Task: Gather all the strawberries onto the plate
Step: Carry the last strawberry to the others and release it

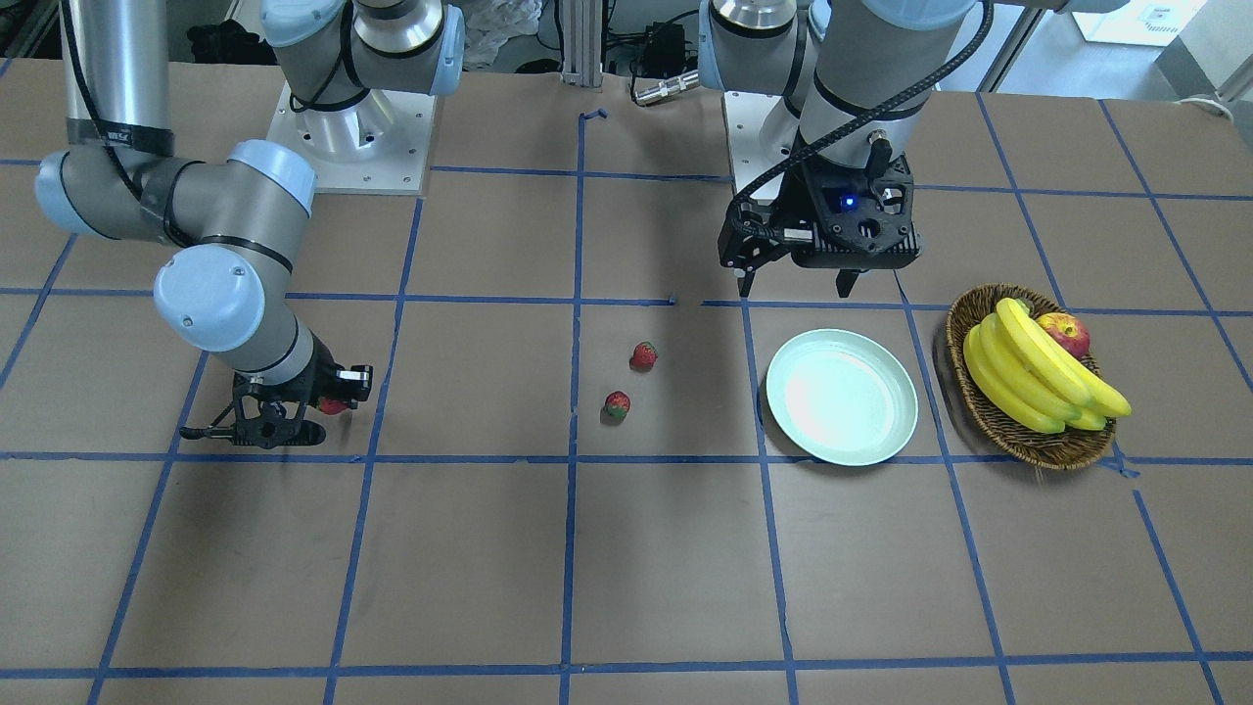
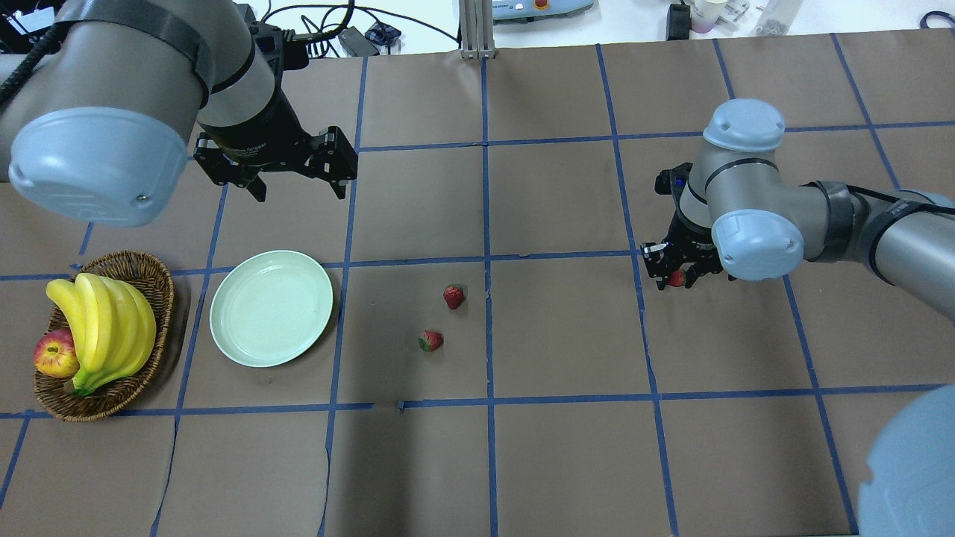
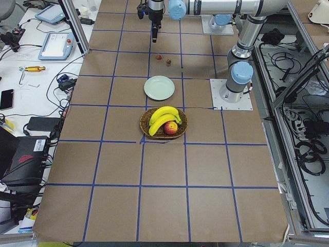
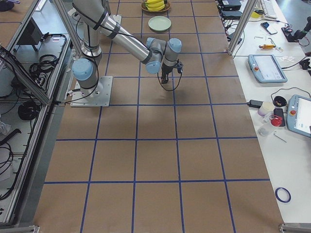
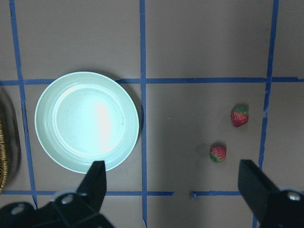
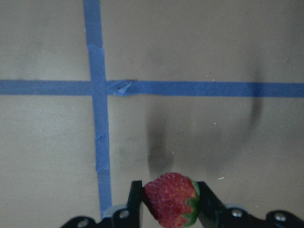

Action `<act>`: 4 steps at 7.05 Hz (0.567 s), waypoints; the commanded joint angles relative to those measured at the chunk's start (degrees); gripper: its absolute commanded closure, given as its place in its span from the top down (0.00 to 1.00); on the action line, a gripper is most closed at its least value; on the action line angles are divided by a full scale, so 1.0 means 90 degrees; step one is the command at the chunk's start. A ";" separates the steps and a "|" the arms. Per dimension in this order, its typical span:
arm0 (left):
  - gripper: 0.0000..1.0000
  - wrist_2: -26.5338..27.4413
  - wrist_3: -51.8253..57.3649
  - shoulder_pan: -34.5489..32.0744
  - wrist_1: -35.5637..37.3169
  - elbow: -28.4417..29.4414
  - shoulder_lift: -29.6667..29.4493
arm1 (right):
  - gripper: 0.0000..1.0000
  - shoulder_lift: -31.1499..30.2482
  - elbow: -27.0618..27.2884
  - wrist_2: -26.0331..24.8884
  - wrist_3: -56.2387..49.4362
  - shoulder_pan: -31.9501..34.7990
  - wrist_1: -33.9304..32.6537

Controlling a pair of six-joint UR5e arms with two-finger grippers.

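Held strawberry (image 6: pixel 170 199): sitting between the two fingers of the right gripper (image 2: pixel 677 277), which is pinching it by its flanks, green cap toward the lower right in the right wrist view. It is hanging low over the table (image 2: pixel 567 462) on the robot's far right. Whether it is clear of the paper, cannot tell.

Two loose strawberries are lying near mid-table, one (image 2: pixel 453 296) just beyond the other (image 2: pixel 430 341), apart from each other, both beside the plate (image 2: pixel 271 308) but not touching it. The plate is showing no berry inside.

Key relation: the plate is lying well apart from the right gripper, straight across toward the robot's left, with the loose pair between them. Judgement: the carry is needing a long sideways sweep, passing over or around that pair.

The left gripper (image 2: pixel 298 190) is hovering with fingers spread wide, empty, just behind the plate. It is the nearer arm to both plate and loose berries.

Views: the right wrist camera alone is showing the pinch clearly; the overhead is showing only a red speck there. The left wrist camera is framing plate and loose pair together.
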 commanded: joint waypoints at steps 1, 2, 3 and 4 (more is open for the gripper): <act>1.00 0.0000 0.0007 0.0000 0.0000 0.0010 0.0000 | 0.01 0.0036 -0.0541 0.0427 0.1337 0.0871 0.0203; 1.00 0.0000 -0.0002 0.0000 0.0000 0.0000 0.0000 | 0.01 0.0104 -0.0843 0.0982 0.2156 0.1310 0.0213; 1.00 0.0000 0.0007 0.0000 0.0000 0.0010 0.0000 | 0.02 0.0143 -0.1020 0.1239 0.3015 0.1904 0.0203; 1.00 0.0010 0.0017 0.0019 0.0000 0.0039 0.0000 | 0.02 0.0173 -0.0944 0.1619 0.3585 0.2519 0.0126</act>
